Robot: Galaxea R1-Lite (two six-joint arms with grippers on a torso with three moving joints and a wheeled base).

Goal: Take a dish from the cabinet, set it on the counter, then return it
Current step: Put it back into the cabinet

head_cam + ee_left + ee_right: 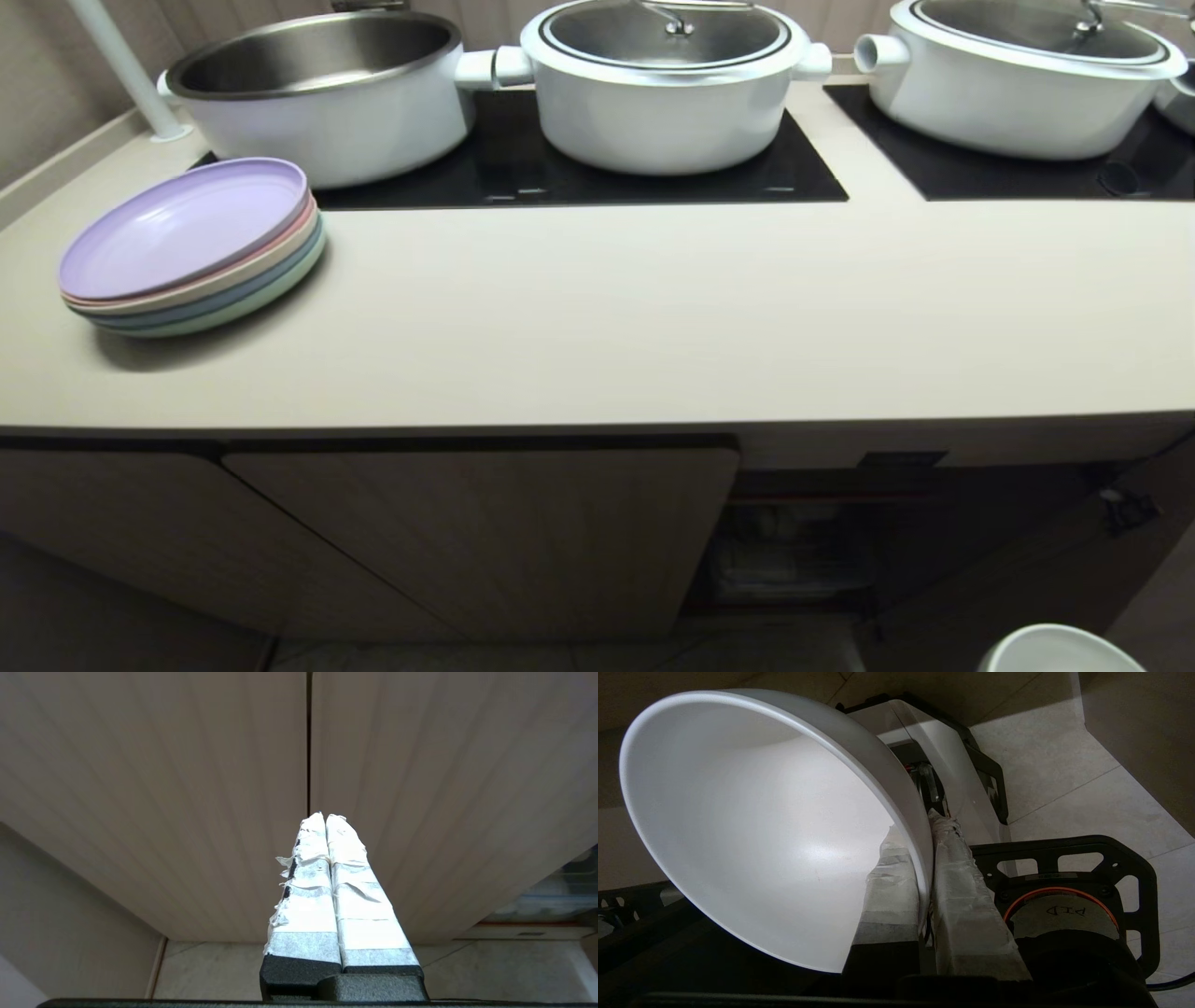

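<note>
Bowl (752,826) was plain glossy white, its rim pinched by the right hand (924,868); left hand (325,817) was closed, empty.

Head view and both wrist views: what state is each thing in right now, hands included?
Small white glossy ceramic bowl: held by its rim, off the counter.
Right hand: shut on the bowl's rim.
Left hand: shut, empty, facing closed doors.
Low beige cabinet: right side open, left doors closed.
Long beige counter: no bowl on it.
Stack of pastel plates: resting on the counter.
Left steel-lined pot: uncovered.
Middle white pot: lidded.
</note>
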